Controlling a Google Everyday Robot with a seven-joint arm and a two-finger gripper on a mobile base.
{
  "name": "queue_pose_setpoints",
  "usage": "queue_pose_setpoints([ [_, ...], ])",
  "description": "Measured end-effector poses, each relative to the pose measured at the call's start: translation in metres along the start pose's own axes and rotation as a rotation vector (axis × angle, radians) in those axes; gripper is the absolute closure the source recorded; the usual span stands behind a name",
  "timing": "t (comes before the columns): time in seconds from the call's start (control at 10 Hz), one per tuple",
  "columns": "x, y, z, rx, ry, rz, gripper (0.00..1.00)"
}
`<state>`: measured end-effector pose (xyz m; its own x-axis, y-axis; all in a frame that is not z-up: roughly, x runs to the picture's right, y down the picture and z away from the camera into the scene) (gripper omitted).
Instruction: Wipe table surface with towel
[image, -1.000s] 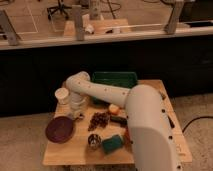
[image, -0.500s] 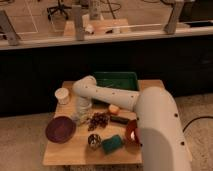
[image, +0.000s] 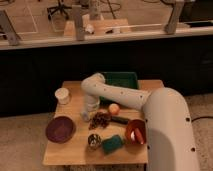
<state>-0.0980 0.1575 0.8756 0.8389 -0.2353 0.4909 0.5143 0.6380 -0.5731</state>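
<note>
Camera view: the arm (image: 117, 95) has swung right since a second ago. Its elbow was over the white cup (image: 62, 95) and now sits near the dark green tray (image: 121, 79). The gripper (image: 87, 113) has slid away from the cup toward the brown heap (image: 100, 120), pointing down at the bench (image: 70, 152). The jaws are closed. A small grey-blue scrap at their tip reads as the towel (image: 83, 118), lying on the wood just left of the brown heap; can't tell if it is pinched or only pressed down. That sideways travel looks like a wipe stroke underway, but only a short strip between cup and heap is covered, so most of the top is likely still unwiped. The next stroke has clutter in its way: an orange fruit (image: 114, 108), a dark bar (image: 120, 120), an orange bowl (image: 135, 131), a teal sponge (image: 113, 144), a metal cup (image: 94, 141), and a purple bowl (image: 60, 129) at left. The bench is light-brown wood with plank grain, and the free patches are mostly at the front-left corner. Room: a dark low wall with a pale ledge (image: 45, 41) runs behind, office chair bases (image: 60, 7) stand on a wood floor beyond, and the floor (image: 20, 140) around the bench is speckled.
</note>
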Motion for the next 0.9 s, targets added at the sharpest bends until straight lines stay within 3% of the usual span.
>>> queue_pose_setpoints([
  [0.3,0.001,-0.039,0.000,0.016,0.018,0.023,1.00],
  [0.6,-0.018,-0.065,0.014,0.010,0.019,0.015,1.00],
  [0.9,-0.042,-0.063,0.006,0.019,-0.018,-0.009,1.00],
])
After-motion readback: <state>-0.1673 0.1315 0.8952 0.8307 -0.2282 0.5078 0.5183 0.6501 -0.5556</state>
